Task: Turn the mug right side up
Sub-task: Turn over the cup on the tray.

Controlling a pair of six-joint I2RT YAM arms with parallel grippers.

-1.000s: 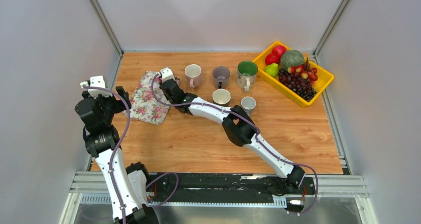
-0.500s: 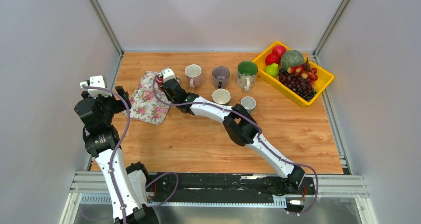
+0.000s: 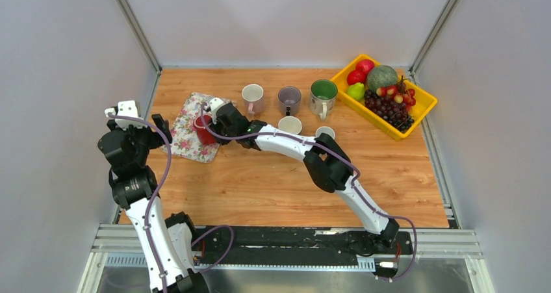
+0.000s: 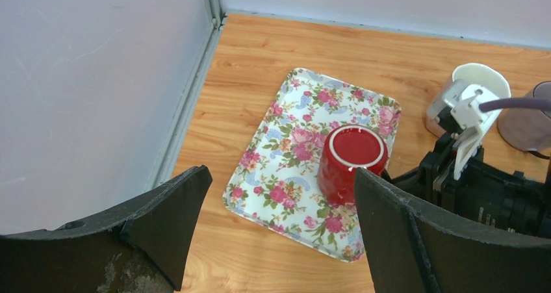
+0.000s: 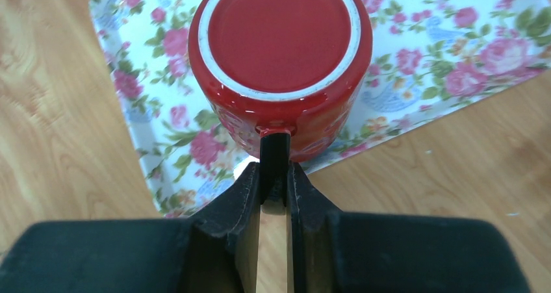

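Right gripper [image 5: 274, 176]: pinching handle [image 5: 274, 149] at 6 o'clock of inverted red mug [image 5: 281, 52], purchase for flipping.
Left gripper [image 4: 281, 182]: spread, idle.

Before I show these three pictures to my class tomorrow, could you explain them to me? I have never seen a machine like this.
These are two robot arms bolted at the near edge of a wooden table. One picture looks down from above. The other two come from a camera on each wrist. The right hand is shut on the handle of a red mug, which is upside down over a flowered tray. The left hand is open and holds nothing. Five other cups stand upright nearby, beside a yellow basket of fruit.
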